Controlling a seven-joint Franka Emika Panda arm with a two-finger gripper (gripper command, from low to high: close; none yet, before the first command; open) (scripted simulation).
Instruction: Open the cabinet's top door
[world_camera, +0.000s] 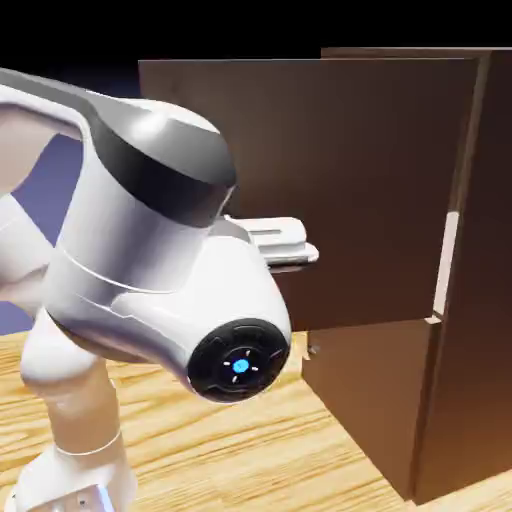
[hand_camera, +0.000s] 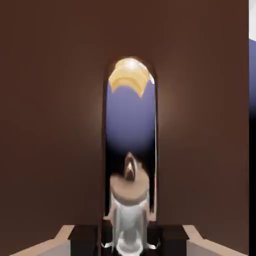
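Note:
The dark brown cabinet (world_camera: 480, 300) stands at the exterior view's right. Its top door (world_camera: 350, 170) is swung out from the body, with a pale gap along its hinge side. My white hand (world_camera: 281, 241) reaches to the door's face, and my own arm hides the fingers there. In the hand view the door's wood (hand_camera: 55, 125) fills the frame. The shiny silver handle (hand_camera: 130, 120) runs up the middle and mirrors the violet backdrop. My gripper (hand_camera: 129, 241) is shut on the handle's lower end, with dark fingertips (hand_camera: 86, 239) on both sides of it.
The shorter lower door (world_camera: 370, 400) sits shut under the top one. The cabinet stands on a light wooden table (world_camera: 250, 450). My bulky white arm (world_camera: 150, 260) fills the exterior view's left and covers the top door's left part.

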